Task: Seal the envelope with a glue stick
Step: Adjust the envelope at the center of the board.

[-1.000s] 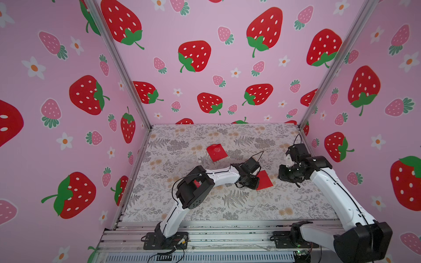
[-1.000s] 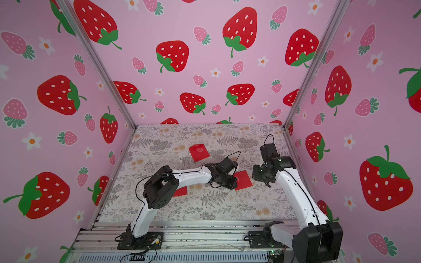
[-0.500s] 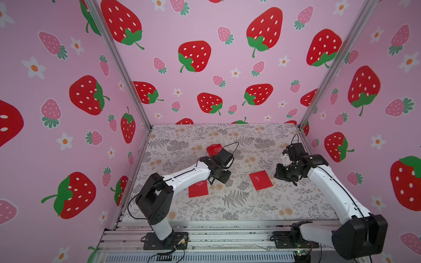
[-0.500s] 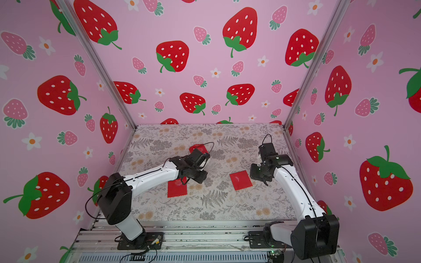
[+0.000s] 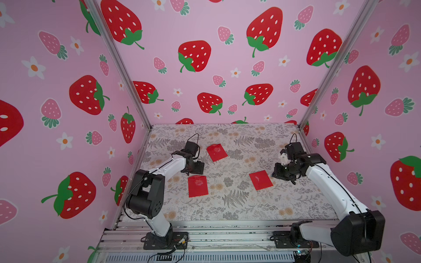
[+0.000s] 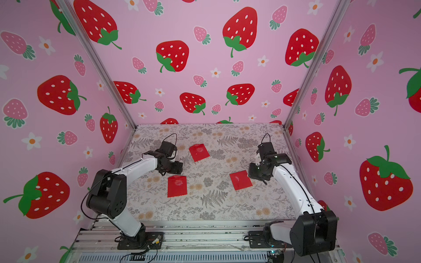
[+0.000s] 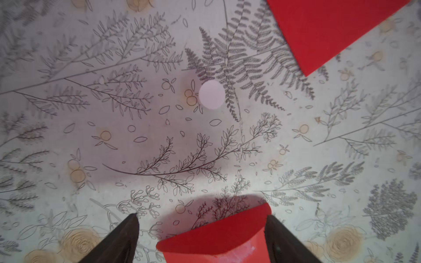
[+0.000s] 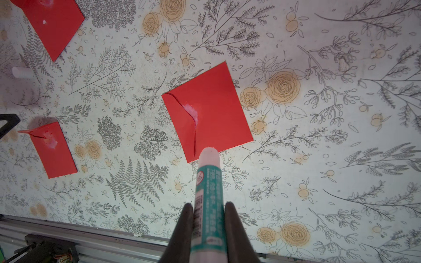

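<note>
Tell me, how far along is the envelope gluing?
Done: the right envelope lies flap-down with a glue smear. In hand: the right end effector grips the uncapped glue stick; the left end effector is open over an edge of the near-left envelope. Left: its flap corner looks lifted, so probably pressing.

from mat [image 5: 230, 205] centre: far envelope [image 5: 216, 152] at 11 o'clock, left envelope [image 5: 197, 185] at 8, right envelope [image 5: 260, 180] at 3 — flat, low. bare mat toward 6 o'clock — clear passage.
</note>
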